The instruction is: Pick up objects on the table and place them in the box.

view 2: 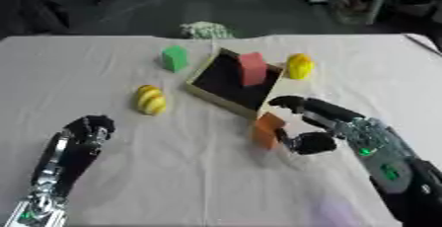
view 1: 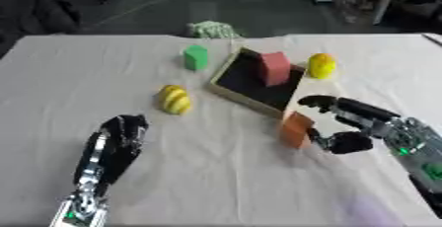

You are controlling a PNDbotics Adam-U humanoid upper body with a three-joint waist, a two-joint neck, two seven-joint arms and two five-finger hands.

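Note:
A shallow wooden box [view 1: 226, 92] with a dark inside lies askew at the table's middle, with a red block [view 1: 275, 67] standing in it. An orange block [view 1: 295, 129] stands on the cloth just off the box's near corner. My right hand [view 1: 355, 122] is right beside that block, open, with fingers above it and the thumb low at its side. A green block [view 1: 196, 57] is left of the box, a yellow rounded object [view 1: 321, 65] sits to its right, and a yellow ridged object [view 1: 174, 99] rests near left. My left hand [view 1: 121, 132] hovers low left, fingers curled and holding nothing.
A white cloth covers the table [view 1: 78, 73]. A pale green crumpled thing [view 1: 211, 29] sits at the far edge. Beyond the table is dark floor with furniture.

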